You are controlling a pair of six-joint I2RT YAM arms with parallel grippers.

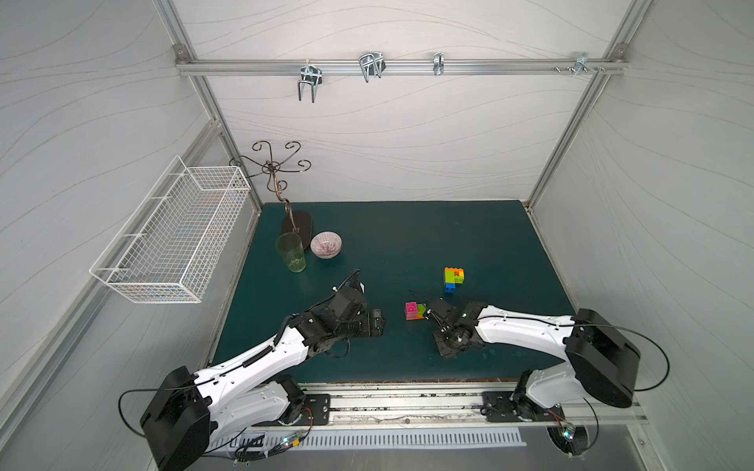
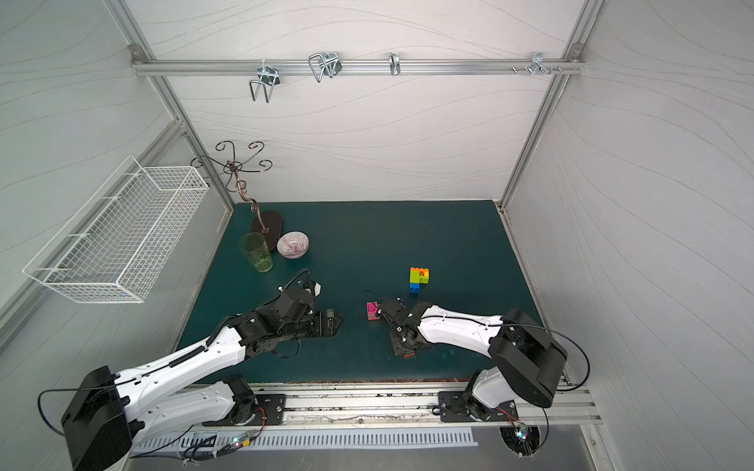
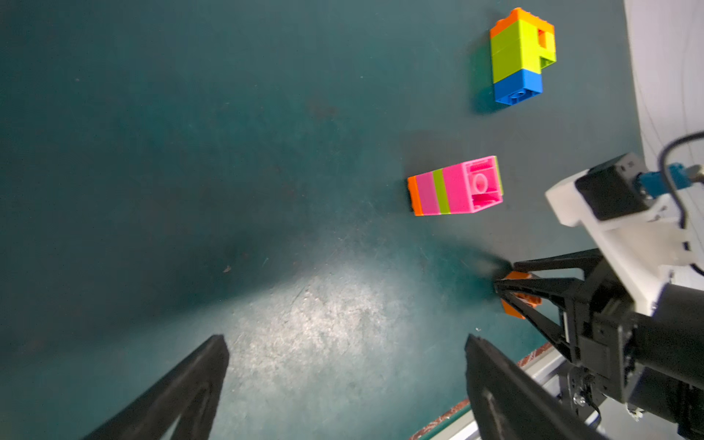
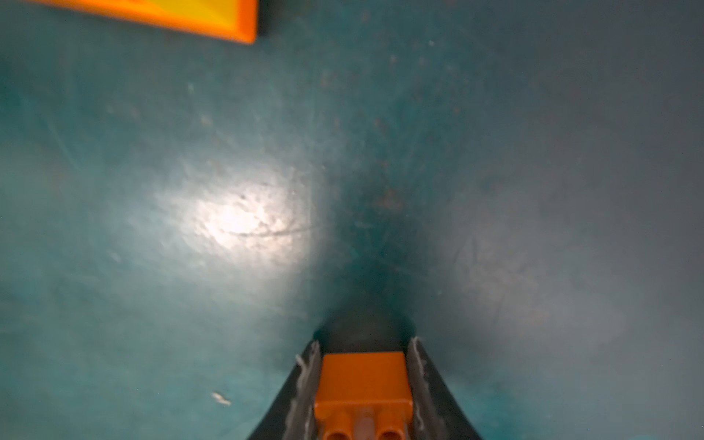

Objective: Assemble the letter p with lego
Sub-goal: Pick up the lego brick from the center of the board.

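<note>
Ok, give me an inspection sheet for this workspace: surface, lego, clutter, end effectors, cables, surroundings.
Surface: teal mat, scuffed.
Job's things: orange-lime-blue assembly and magenta stack lie apart on the mat; orange brick gripped.
Clutter: green glass, bowl, wire stand, far left corner.
End effectors: left end effector open, empty; right end effector shut on the orange brick.
Cables: black cable loops at both arm bases.
Surroundings: white walls, wire basket, rail with hooks.

Two white-shelled arms (image 1: pixel 265 367) w/ blk joints, blk cables.
</note>
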